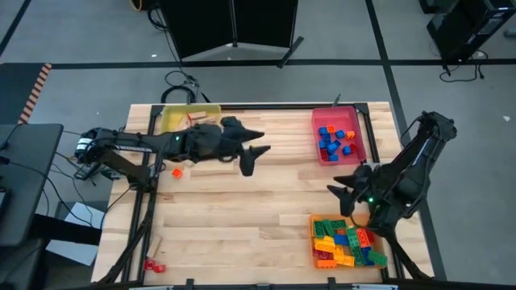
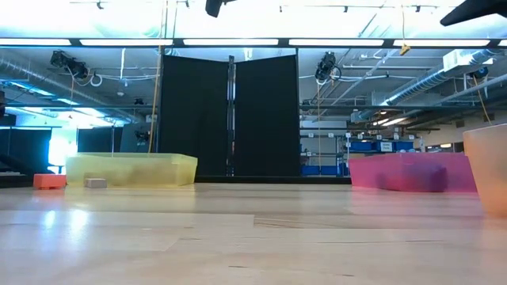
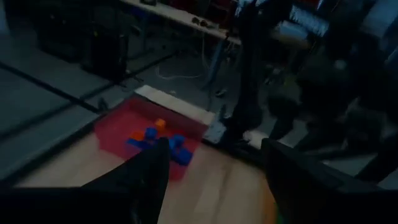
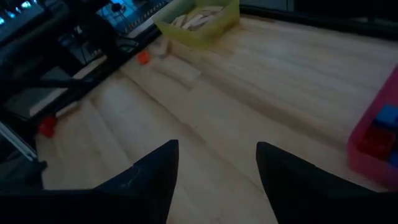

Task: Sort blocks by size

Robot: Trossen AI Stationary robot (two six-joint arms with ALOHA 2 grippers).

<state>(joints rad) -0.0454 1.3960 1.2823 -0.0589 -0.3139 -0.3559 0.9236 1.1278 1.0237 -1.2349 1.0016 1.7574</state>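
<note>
I have both arms up off the table with nothing in either gripper. The left gripper (image 1: 256,153) hangs over the bare wood to the right of the yellow tray (image 1: 188,118), its jaws spread wide and empty. The right gripper (image 1: 345,187) sits between the red tray (image 1: 339,135) and the orange tray (image 1: 347,242), jaws also parted with nothing between them.

Most of the blocks are already binned: small blue and red ones in the red tray, a heap of bigger coloured bricks (image 1: 345,242) in the orange tray, pale wooden pieces (image 4: 194,18) in the yellow tray. What I judge is left are the strays on the left side: an orange block (image 1: 176,171) on the table just beside the left arm, and a red block (image 1: 151,265) near the front left corner.

The orange stray looks like the nearest job for the left arm. To do it well, I would pull the gripper back toward that block, keep the jaws wide on the way down, centre them squarely over it and only close once both fingers (image 3: 149,174) flank it. It is small, so an off-centre pinch could flick it off the edge.
</note>
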